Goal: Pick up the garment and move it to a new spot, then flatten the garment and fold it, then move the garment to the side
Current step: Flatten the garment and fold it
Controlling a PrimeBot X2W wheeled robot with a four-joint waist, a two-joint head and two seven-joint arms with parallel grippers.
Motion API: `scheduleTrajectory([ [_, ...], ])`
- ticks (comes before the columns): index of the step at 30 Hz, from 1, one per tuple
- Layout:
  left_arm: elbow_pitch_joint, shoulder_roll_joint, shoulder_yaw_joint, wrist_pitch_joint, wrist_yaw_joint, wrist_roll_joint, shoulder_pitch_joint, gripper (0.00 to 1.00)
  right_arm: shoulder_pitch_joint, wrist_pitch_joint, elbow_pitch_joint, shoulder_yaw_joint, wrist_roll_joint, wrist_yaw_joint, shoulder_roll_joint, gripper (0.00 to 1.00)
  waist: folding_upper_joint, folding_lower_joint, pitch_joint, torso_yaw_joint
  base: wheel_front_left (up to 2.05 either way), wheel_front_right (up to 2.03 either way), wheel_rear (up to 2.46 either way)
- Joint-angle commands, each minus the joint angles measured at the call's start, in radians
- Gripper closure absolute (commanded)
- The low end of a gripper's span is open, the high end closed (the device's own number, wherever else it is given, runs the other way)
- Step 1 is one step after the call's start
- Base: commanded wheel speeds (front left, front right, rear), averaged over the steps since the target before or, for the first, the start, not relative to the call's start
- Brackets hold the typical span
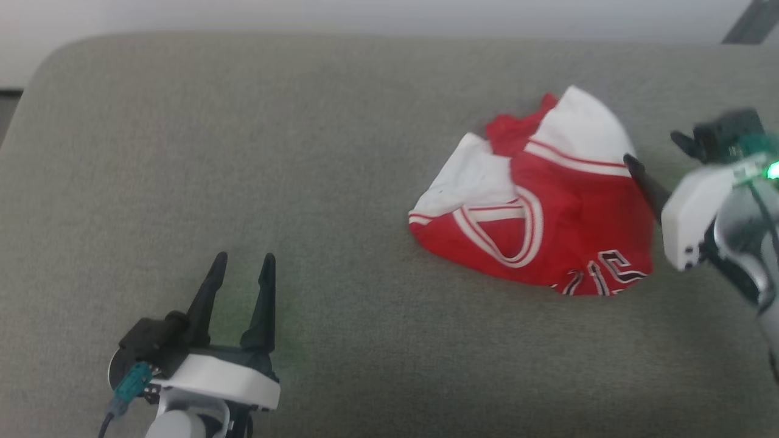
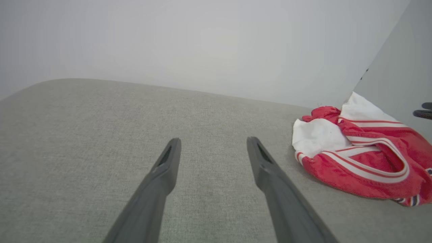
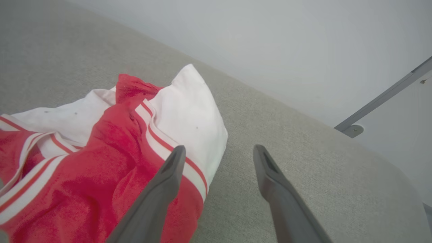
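The garment (image 1: pixel 535 207) lies crumpled on the grey cloth surface, right of centre: red body, white sleeve parts, striped trim, lettering at its near edge. My left gripper (image 1: pixel 243 261) hovers open at the lower left, far from the cloth, with nothing between its fingers (image 2: pixel 213 141). The garment (image 2: pixel 364 158) sits off to that gripper's right. My right gripper (image 1: pixel 657 152) hovers at the garment's right edge, open. In the right wrist view, one finger of the right gripper (image 3: pixel 218 149) overlaps the white and red hem of the garment (image 3: pixel 101 162), and the other is over bare surface.
The grey upholstered surface (image 1: pixel 243 152) has rounded far corners and drops off at the back toward a pale wall. A grey metal bar (image 3: pixel 384 98) runs along the wall beyond the right corner. Wide bare surface lies left of the garment.
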Motion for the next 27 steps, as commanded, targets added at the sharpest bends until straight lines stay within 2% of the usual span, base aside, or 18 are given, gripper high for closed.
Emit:
scheduleTrajectory([
  [1,0.013,-0.004,-0.008,-0.005,-0.002,-0.008,-0.028,0.0,-0.067,0.071,0.005,0.057,0.054,0.0,-0.037,0.0,-0.0001,0.0,0.06,0.037,0.0,0.0,0.0],
  [4,0.023,-0.013,-0.023,-0.005,-0.002,-0.016,-0.06,0.0,-0.146,0.177,0.018,0.153,0.137,0.0,-0.084,0.0,-0.0001,0.0,0.093,0.051,0.0,0.0,0.0],
  [9,0.034,-0.022,-0.037,-0.005,-0.002,-0.027,-0.095,0.0,-0.229,0.309,0.038,0.248,0.248,0.0,-0.145,0.0,-0.0001,0.0,0.129,0.069,0.0,0.0,0.0],
  [14,0.041,-0.025,-0.036,-0.005,-0.002,-0.031,-0.109,0.0,-0.262,0.334,0.036,0.286,0.303,0.0,-0.168,0.0,-0.0001,0.0,0.141,0.072,0.0,0.0,0.0],
  [15,0.042,-0.025,-0.035,-0.005,-0.002,-0.032,-0.111,0.0,-0.266,0.331,0.038,0.291,0.308,0.0,-0.173,0.53,-0.0001,0.0,0.143,0.071,0.0,0.0,0.0],
  [16,0.043,-0.026,-0.032,-0.005,-0.002,-0.032,-0.114,0.0,-0.267,0.333,0.041,0.297,0.32,0.0,-0.175,0.91,-0.0001,0.0,0.144,0.069,0.0,0.0,0.0],
  [17,0.044,-0.027,-0.029,-0.005,-0.002,-0.033,-0.114,0.0,-0.268,0.329,0.04,0.303,0.327,0.0,-0.176,1.0,-0.0001,0.0,0.144,0.066,0.0,0.0,0.0],
  [23,0.042,-0.027,-0.012,-0.005,-0.002,-0.037,-0.115,0.0,-0.252,0.272,0.067,0.27,0.343,0.0,-0.189,1.0,-0.0001,0.0,0.139,0.034,0.0,0.0,0.0],
  [27,0.025,-0.015,-0.004,-0.005,-0.002,-0.041,-0.121,0.0,-0.185,0.242,0.077,0.174,0.345,0.0,-0.235,1.0,-0.0001,0.0,0.145,0.0,0.0,0.0,0.0],
])
